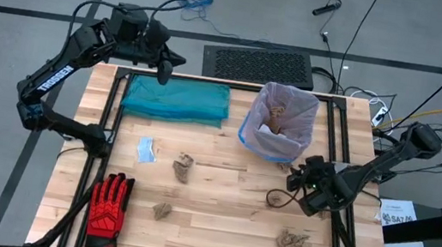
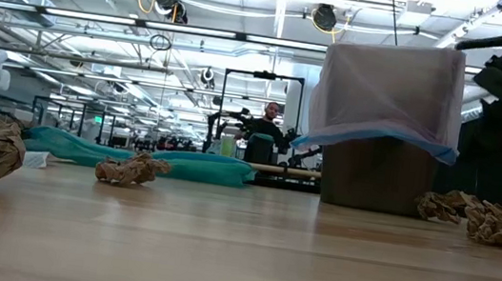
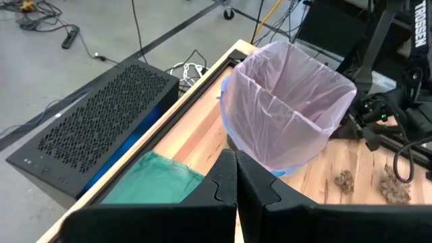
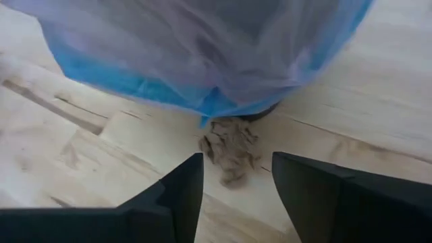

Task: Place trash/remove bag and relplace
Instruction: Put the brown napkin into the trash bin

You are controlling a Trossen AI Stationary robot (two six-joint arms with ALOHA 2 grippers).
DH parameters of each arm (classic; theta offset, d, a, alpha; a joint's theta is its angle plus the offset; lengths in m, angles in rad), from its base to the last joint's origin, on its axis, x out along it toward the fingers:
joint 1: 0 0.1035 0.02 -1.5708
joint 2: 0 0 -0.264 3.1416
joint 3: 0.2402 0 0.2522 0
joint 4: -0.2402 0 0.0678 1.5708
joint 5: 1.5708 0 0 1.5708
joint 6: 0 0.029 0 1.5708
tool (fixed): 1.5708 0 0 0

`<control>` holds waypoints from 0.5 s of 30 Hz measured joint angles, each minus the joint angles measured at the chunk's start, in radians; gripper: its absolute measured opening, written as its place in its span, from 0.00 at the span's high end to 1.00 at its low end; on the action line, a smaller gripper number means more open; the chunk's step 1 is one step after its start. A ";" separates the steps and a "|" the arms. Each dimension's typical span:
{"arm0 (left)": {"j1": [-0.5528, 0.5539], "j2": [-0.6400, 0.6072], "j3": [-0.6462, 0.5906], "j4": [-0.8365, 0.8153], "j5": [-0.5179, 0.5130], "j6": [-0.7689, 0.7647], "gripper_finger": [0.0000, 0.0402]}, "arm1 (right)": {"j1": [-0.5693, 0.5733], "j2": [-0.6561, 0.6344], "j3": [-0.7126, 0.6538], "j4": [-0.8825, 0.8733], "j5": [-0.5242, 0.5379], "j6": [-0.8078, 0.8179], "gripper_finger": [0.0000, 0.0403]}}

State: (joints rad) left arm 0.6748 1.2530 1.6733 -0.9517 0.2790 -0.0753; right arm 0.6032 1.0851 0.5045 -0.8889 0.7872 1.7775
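Right gripper [image 4: 233, 192] is hanging open over a paper wad [image 4: 228, 150] beside the bag [image 1: 278, 121], near the tabletop's right edge. Left gripper [image 1: 164, 70] is idling closed at the far-left corner.

Probably robotics lab: rigs [image 2: 254, 112], ceiling strip lights [image 2: 56, 11].

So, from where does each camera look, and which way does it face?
High view: above the table, looking straight down; both arms show, the left tool shut, the right tool open.
Low view: at table height, looking level across at the lined bin.
Left wrist: looks past its shut tool at the bin.
Right wrist: looks past its open tool at a paper wad.
All four share the bin.
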 joint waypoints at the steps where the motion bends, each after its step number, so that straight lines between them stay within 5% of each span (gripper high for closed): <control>1: 0.000 0.000 0.000 -0.007 0.000 0.004 1.00 | -0.011 0.000 -0.009 0.034 -0.001 -0.020 0.57; 15: 0.000 -0.005 0.000 -0.035 0.000 0.006 1.00 | -0.182 0.000 -0.191 0.427 -0.057 -0.206 0.64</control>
State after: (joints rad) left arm 0.6750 1.2480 1.6735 -0.9867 0.2790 -0.0692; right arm 0.4207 1.0851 0.3131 -0.4614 0.7307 1.5712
